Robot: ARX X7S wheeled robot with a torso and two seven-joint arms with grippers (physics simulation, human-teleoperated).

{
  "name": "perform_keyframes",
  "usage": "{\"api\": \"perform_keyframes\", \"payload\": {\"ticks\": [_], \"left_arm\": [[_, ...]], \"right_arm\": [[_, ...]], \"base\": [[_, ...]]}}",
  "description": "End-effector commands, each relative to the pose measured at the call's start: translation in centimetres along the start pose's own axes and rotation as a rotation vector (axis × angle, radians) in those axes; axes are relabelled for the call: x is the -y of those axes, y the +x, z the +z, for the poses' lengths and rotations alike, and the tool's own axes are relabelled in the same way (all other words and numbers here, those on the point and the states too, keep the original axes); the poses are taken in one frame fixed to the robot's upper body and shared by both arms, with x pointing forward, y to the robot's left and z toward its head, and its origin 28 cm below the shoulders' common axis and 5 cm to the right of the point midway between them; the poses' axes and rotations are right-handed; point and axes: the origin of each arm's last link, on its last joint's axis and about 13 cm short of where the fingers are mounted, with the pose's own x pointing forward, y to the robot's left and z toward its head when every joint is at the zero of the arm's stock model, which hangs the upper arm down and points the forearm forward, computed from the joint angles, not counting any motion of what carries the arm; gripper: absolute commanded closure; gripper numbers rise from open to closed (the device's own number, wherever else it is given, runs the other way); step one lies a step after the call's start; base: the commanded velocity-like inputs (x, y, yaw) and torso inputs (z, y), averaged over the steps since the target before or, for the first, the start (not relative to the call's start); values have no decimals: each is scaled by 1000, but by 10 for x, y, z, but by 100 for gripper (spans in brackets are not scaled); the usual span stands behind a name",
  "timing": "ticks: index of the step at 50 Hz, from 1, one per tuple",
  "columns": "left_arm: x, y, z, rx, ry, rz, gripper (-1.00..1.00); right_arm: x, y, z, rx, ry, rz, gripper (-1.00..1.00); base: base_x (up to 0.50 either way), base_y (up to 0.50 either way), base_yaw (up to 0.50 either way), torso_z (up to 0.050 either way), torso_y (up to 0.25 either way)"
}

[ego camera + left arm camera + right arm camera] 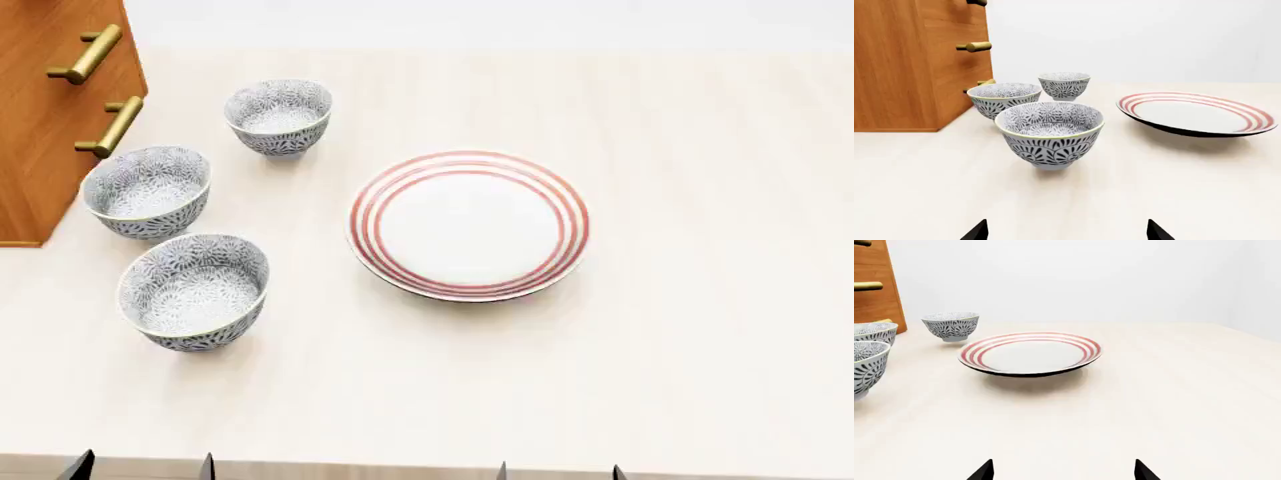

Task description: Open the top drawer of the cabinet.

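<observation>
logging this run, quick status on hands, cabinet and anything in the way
Both hands open, empty, back at the table's near edge: left hand, right hand. Cabinet untouched, visible drawers shut. Three patterned bowls crowd its front.

A simulated domestic setting is suggested (walls blank) by patterned bowls [195, 290], a striped plate [469, 225] and a wooden cabinet [47, 110] on a pale tabletop [694, 350].

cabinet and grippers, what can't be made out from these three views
- Top drawer: in no view is it surely shown; the cabinet is cut by the frame edge in each, so open or shut cannot be told.
- Left gripper: only two dark fingertips at the frame's lower edge, spread apart.
- Right gripper: likewise only fingertips.
- Lowest handle: left wrist view, mostly hidden behind a bowl.
</observation>
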Motion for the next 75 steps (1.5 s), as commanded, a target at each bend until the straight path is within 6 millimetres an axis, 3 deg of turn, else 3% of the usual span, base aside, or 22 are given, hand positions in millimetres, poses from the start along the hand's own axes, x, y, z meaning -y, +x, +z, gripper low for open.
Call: {"api": "perform_keyframes", "payload": {"ticks": [1,75], "left_arm": [[0,0,0,0,-1,0,-100],[0,0,0,0,1,-3,-100]], "right_arm": [[-1,1,-2,-16,-8,-6,-100],[0,1,-1,-22,-20,-22,-100]], "base": [[0,0,0,0,0],[0,0,0,0,0]]}}
